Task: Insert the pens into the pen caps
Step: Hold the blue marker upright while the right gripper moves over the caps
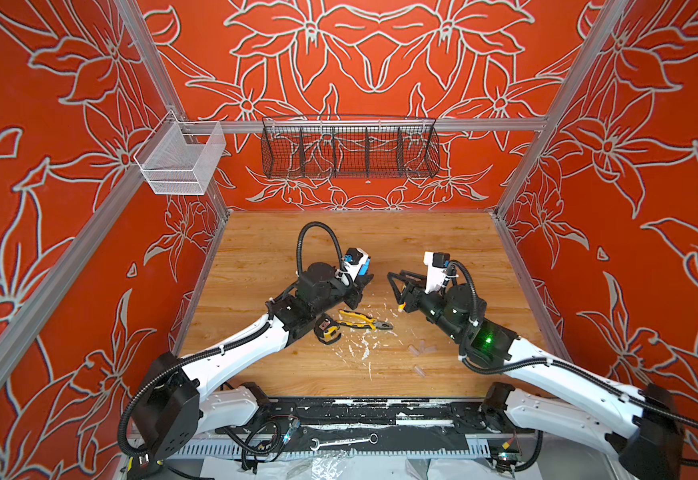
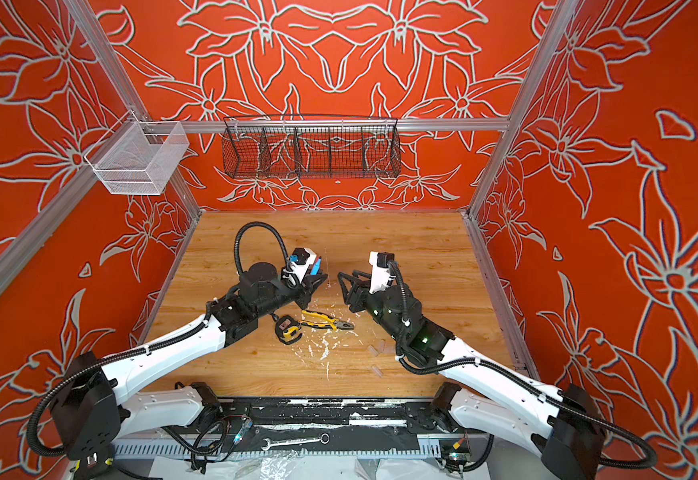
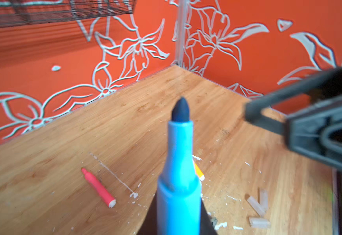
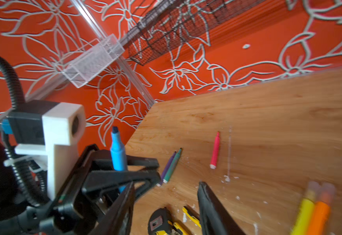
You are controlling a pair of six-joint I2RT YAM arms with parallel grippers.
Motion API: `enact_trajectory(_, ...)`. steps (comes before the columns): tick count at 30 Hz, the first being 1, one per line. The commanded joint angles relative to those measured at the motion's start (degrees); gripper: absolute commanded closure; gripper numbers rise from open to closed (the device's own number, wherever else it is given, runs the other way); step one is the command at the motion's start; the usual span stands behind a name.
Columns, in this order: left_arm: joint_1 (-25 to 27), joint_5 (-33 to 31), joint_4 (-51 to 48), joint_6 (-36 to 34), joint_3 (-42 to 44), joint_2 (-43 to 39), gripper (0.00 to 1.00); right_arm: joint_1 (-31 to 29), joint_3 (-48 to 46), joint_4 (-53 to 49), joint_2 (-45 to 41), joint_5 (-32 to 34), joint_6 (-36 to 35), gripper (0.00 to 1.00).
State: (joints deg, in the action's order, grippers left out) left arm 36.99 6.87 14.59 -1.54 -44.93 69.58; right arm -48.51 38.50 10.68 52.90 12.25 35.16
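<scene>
Left gripper [image 1: 367,281] is clamped on the blue pen [image 4: 117,154], held up off the table [image 1: 443,241] with its dark tip uncapped and pointing up and away from the fingers. Right gripper [image 1: 393,289] faces it from just across the middle, jaws spread and empty in both top views; both fingers show in the right wrist view. Pink pen [image 4: 215,151] lies alone on the wood, uncapped, well apart from the rest. Purple pen [image 4: 168,164] and green pen [image 4: 173,165] lie side by side, touching, just beyond the left fingertips in the right wrist view. Yellow pen [image 4: 304,213] and orange pen [image 4: 320,215] lie together under the right gripper; each seems to have a clear cap on its tip, but they are blurred. Three loose caps [image 3: 255,205] sit in a small cluster on the table near the right arm, and a top view shows them as faint clear tubes [image 1: 420,347]. Pliers [image 1: 364,320] and tape measure [image 1: 327,330] sit near the middle of the table, just beside the left arm. White debris [image 1: 360,349] is scattered around and in front of them.
</scene>
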Motion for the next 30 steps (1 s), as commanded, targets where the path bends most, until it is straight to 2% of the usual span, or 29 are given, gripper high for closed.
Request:
enact_trajectory(1, -0.96, -1.64, 0.25, 3.93, -0.81, -1.35, 1.0, -0.17, 5.13, -19.27, -1.87, 8.62, 2.66, 0.48)
enact_trajectory(5, -0.96, -3.61, -0.73, 5.55, -1.04, -2.77, 1.0, -0.12, 6.73, -27.83, -0.74, 9.66, 7.13, 0.48)
enact_trajectory(10, -0.96, -4.44, -1.15, 5.61, 0.25, -5.6, 1.0, -0.13, 7.1, -35.4, 6.71, 3.78, 7.95, 0.47)
enact_trajectory(14, -0.96, -5.45, -1.94, 5.5, 0.3, -7.13, 1.0, -0.33, 4.23, -44.08, 12.03, 1.38, 9.05, 0.51)
enact_trajectory(17, -0.96, -5.56, -2.31, 5.36, 0.43, -7.87, 1.0, -0.45, -0.1, -47.4, 8.58, 1.69, 11.15, 0.53)
enact_trajectory(21, -0.96, -6.52, -1.8, 5.28, 1.09, -7.9, 1.0, -0.44, -3.83, -47.83, 0.1, 1.77, 10.65, 0.45)
enact_trajectory(24, -0.96, -5.71, -2.11, 5.63, 0.64, -7.87, 1.0, -0.47, -6.06, -48.31, -0.73, 0.88, 11.47, 0.43)
enact_trajectory(28, -0.96, -5.31, -1.68, 5.63, 1.43, -8.47, 1.0, -0.44, -7.99, -49.26, 1.98, -1.08, 13.27, 0.48)
enact_trajectory(30, -0.96, -6.31, -1.3, 5.5, 1.7, -8.47, 1.0, -0.45, -8.76, -49.5, 2.38, -1.83, 13.13, 0.54)
